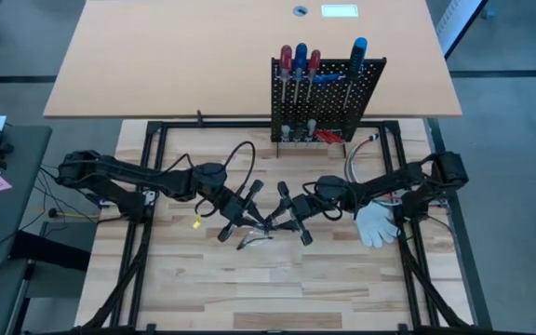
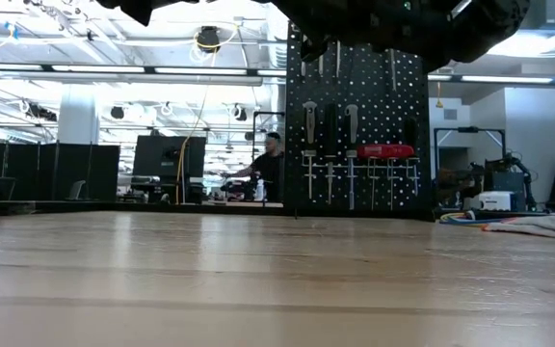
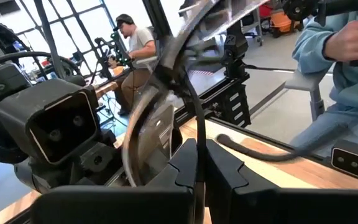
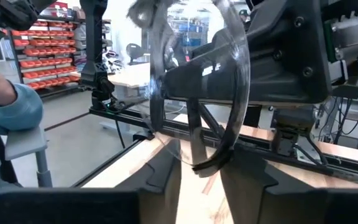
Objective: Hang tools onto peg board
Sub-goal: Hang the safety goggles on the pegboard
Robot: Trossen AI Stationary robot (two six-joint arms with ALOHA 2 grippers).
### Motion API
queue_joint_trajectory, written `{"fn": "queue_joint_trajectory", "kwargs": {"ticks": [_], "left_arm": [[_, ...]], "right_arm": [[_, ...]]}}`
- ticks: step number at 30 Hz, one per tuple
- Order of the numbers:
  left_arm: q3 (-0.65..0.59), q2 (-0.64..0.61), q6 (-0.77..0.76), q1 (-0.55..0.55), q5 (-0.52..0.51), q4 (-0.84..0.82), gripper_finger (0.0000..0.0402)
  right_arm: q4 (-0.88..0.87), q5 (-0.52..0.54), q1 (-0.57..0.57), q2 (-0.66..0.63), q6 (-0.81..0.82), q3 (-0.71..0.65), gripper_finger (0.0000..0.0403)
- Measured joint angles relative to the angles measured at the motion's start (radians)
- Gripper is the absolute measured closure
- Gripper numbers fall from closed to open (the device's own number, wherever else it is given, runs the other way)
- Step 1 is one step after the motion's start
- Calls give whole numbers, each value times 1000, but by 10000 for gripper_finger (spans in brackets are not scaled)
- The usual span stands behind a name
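My left gripper [image 3: 196,155] and my right gripper [image 4: 201,168] meet nose to nose at the centre of the high view, raised above the pale slatted wooden worktop [image 1: 212,279]. Between them is a pair of clear plastic safety glasses with thin black arms [image 4: 229,81]. My left jaws are pinched tight on one thin black arm of the glasses, which runs up between them with the curved clear lens above. My right jaws stand partly apart, with the lens and the other black arm sitting in the gap; I cannot tell whether either pad is touching them. The black upright perforated metal peg board [image 1: 328,102] stands at the upper middle of the high view, well apart from both my grippers. On it hang red-, blue- and black-handled screwdrivers with thin steel shafts [image 1: 301,58], handles up, and a red-handled tool [image 2: 385,150] lies across its lower rows. A white glove [image 1: 375,223] lies on the worktop at the right of the high view, near my right arm. Beyond the worktop a person in a light blue sleeve [image 3: 328,37] is close by.
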Motion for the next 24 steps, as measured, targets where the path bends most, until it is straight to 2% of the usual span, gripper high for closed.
{"fn": "queue_joint_trajectory", "kwargs": {"ticks": [7, 12, 17, 21, 24], "left_arm": [[0, 0, 0, 0, -2, -18, 395], [0, -16, -9, 16, -21, -88, 374], [0, -63, -4, 40, -140, -225, 349], [0, -102, 0, 57, -286, -360, 346], [-1, -130, -8, 67, -410, -441, 346]], "right_arm": [[-6, -1, 0, 0, 0, 1, 342], [-50, 2, -2, -19, 3, 1, 350], [-174, 90, -3, -102, -16, -4, 352], [-173, 160, 2, -189, -28, -58, 353], [-154, 270, 6, -281, -31, -126, 353]]}}
